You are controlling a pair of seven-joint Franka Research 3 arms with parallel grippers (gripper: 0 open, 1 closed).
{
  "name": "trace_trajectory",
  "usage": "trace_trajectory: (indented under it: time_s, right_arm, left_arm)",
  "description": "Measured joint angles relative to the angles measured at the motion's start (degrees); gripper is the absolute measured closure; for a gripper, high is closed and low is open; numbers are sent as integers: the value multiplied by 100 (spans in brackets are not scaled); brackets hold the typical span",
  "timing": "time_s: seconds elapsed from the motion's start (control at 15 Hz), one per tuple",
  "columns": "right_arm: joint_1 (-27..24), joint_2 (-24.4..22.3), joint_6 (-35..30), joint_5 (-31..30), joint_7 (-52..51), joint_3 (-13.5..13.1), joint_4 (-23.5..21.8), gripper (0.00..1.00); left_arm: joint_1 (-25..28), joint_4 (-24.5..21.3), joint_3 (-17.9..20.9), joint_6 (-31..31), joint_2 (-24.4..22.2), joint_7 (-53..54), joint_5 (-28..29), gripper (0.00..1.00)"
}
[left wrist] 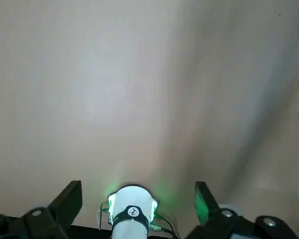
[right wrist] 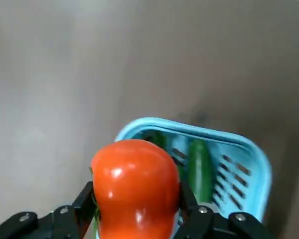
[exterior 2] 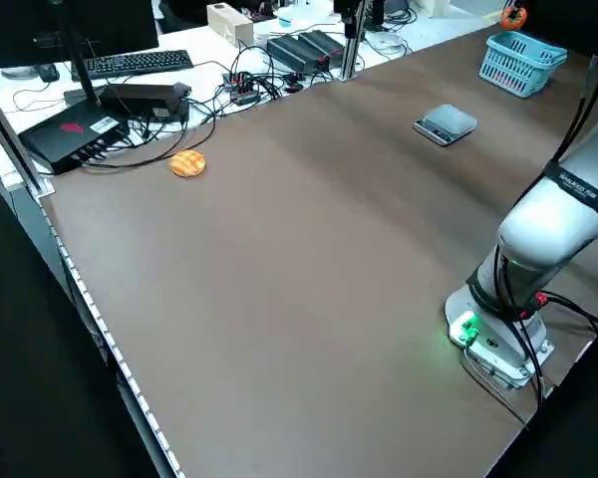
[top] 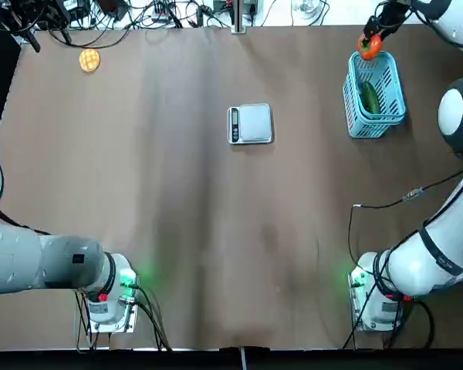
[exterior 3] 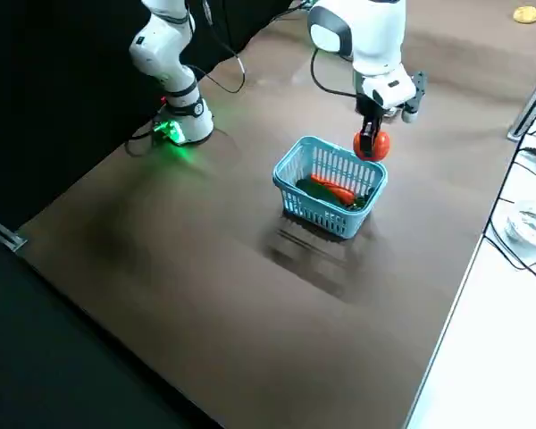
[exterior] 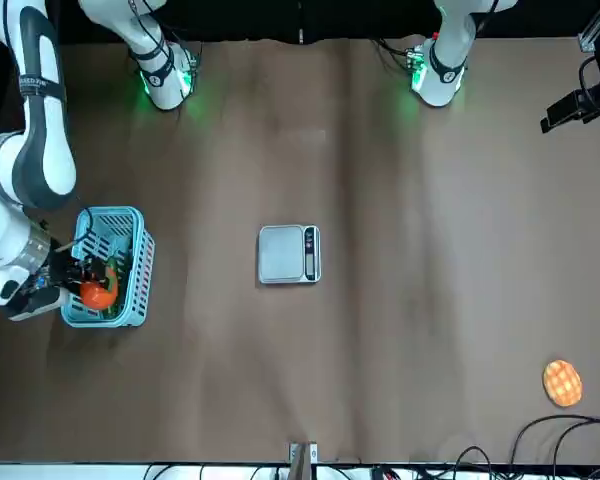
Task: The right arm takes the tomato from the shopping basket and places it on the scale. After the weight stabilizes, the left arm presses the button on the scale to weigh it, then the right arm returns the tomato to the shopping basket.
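Top view: the right gripper [top: 370, 40] pinches the tomato [top: 370, 47] above the far end of the shopping basket [top: 376, 95], which stands at the right side of the desk [top: 177, 208]. A long green vegetable [top: 369, 99] lies inside the basket. The scale [top: 250, 124] sits near the middle, well apart from the basket, its platform bare. A yellow waffle-like disc [top: 89, 59] lies at the far left corner.

Front view: the tomato [exterior: 98, 293] hangs over the basket's [exterior: 135, 262] end.

Right side view: the tomato [exterior 3: 372, 145] is clear above the basket rim [exterior 3: 314, 146], held from above.

Right wrist view: the jaws are pressed against both sides of the tomato [right wrist: 135, 187].

Left wrist view: the left gripper [left wrist: 138, 206] is parked high over its own base, jaws spread wide
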Motion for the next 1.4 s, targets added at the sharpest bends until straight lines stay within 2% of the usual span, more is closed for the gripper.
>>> trace_trajectory:
  time_s: [0.27,0.67,1.4]
  right_arm:
    - [-36,243,18,-505,400,-64,-3,29]
    - [-109,1025,177,-557,514,-67,-65,29]
    - [-177,1141,117,-554,521,-33,-292,29]
  left_arm:
    - [0,0,0,0,0,0,0,0]
    - [0,0,0,0,0,0,0,0]
    - [0,0,0,0,0,0,0,0]
